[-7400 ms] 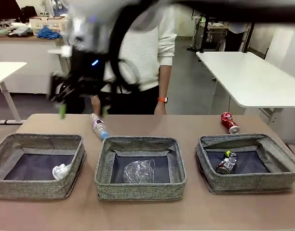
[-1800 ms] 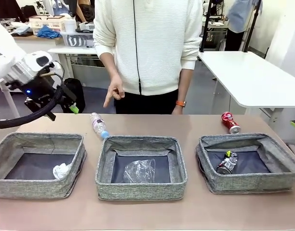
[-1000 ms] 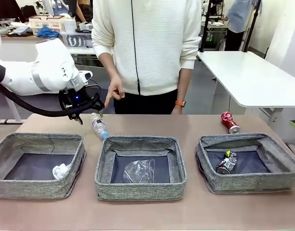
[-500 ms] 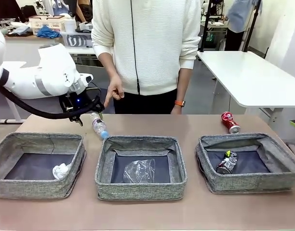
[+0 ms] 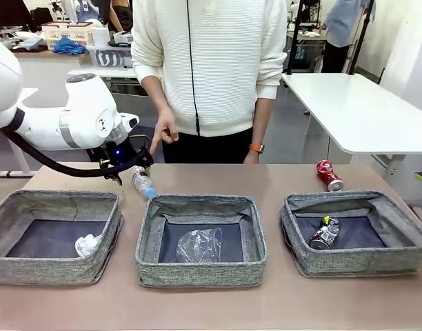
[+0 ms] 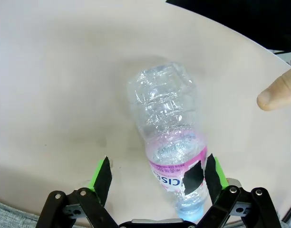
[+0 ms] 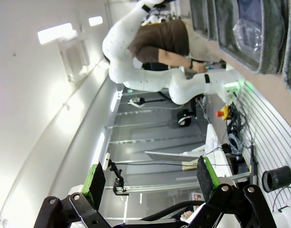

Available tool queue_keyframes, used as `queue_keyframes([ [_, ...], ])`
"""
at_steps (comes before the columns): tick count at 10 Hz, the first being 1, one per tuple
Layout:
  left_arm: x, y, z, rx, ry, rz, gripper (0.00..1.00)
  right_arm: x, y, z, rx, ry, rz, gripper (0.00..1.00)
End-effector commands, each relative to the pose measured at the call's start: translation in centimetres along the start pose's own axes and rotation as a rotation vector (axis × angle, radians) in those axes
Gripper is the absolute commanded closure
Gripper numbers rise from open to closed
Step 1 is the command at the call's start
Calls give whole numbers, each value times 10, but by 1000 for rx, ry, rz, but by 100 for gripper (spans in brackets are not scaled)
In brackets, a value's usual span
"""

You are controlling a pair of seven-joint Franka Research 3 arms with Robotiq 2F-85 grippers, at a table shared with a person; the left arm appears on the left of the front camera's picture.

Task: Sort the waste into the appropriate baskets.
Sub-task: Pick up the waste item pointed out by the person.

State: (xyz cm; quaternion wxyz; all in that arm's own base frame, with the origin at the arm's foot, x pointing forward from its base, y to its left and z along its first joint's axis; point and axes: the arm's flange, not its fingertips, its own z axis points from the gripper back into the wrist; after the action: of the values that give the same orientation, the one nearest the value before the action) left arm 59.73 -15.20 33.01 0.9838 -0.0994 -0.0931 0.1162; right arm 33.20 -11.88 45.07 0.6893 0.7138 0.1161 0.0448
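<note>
The only print that can be read is on the small clear plastic bottle [image 6: 167, 118] in the left wrist view. Its pink label [image 6: 171, 172] carries the dark capitals "CISE" (whatever follows them is covered or curves out of sight). In the front view the crushed red can [image 5: 328, 174] and crushed dark can [image 5: 323, 233] bear printed markings too small to make out.
</note>
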Motion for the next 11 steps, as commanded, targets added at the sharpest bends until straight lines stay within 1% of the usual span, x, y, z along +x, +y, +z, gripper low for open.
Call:
queue_keyframes([
  [1,-3,3,-4,40,-28,8,0,-1,8,1,2,1,-20,0],
  [3,-4,3,-6,27,-41,14,0,-1,8,1,2,1,-20,0],
  [5,-4,1,-5,-32,-82,-3,0,-1,8,1,2,1,-20,0],
  [6,-5,0,-5,-52,-79,0,0,-1,8,1,2,1,-20,0],
  [10,-5,0,-12,-48,-61,20,0,-1,8,1,2,1,-20,0],
  [11,-4,0,-13,-29,-64,22,53,-1,8,1,2,1,-20,0],
])
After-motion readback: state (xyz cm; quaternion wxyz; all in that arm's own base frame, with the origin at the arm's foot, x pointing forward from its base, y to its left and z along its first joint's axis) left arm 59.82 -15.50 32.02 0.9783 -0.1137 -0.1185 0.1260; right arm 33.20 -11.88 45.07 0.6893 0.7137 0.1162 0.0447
